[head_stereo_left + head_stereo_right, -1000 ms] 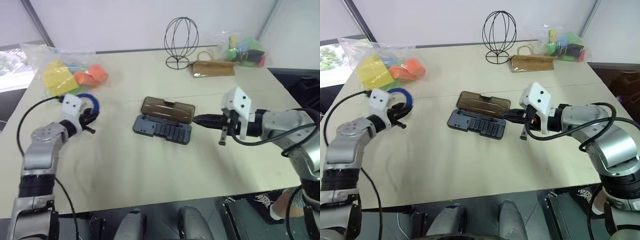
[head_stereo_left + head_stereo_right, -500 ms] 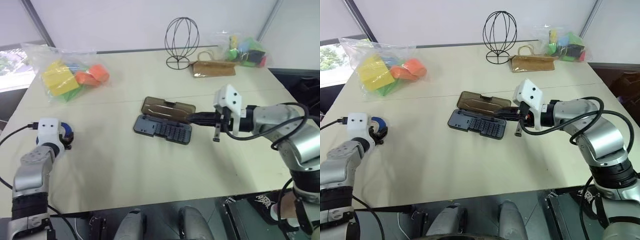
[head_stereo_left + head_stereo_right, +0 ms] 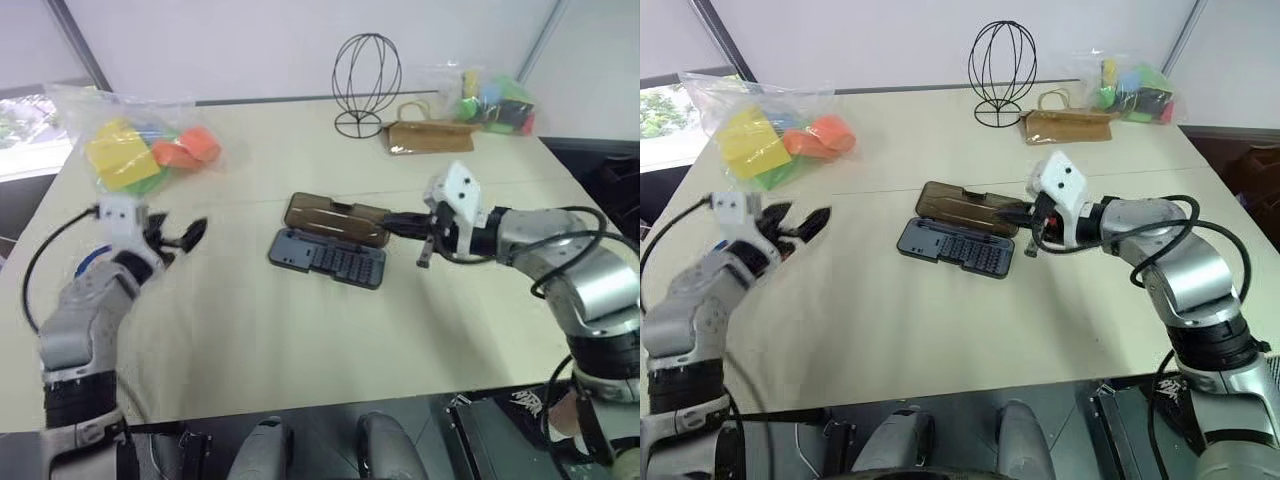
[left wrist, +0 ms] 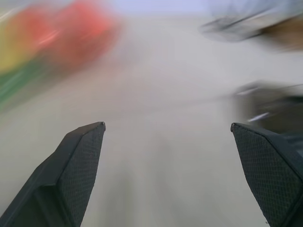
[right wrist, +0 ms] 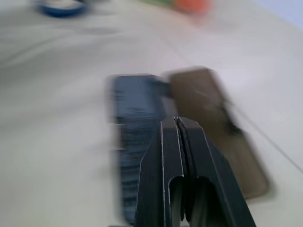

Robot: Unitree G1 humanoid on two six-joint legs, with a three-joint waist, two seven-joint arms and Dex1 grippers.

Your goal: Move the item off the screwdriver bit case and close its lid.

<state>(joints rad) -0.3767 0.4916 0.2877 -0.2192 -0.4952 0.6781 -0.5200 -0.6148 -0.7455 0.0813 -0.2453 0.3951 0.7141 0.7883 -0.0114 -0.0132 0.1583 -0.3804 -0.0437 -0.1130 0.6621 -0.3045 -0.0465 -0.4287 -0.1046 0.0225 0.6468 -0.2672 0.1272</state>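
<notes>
A pale table (image 3: 300, 330) carries everything, with bagged colourful blocks (image 3: 140, 150) at its far left and a wire dome stand (image 3: 366, 85) at the far edge. At the middle lies the screwdriver bit case (image 3: 328, 259), its dark grey base open toward the near side and the lid (image 3: 336, 218) folded flat behind it, on the far side. The item, a blue tape ring (image 5: 61, 6), sits on the table well to the left of the case, partly hidden behind the left arm in the head views. So the case is free of it, and only the closing remains.

The left gripper (image 3: 800, 228) hangs above the table near the ring with its fingers spread wide, holding nothing. The right gripper (image 3: 1012, 214) has its fingers pressed together, empty, with the tip in the air, well clear of the lid.

The lid looks light, thin and stiff, and probably slick. It should swing on its hinge along the seam with the base. The likely way is to get under its far edge and tip it toward the near side, then press at the latch; the light case may slide.
</notes>
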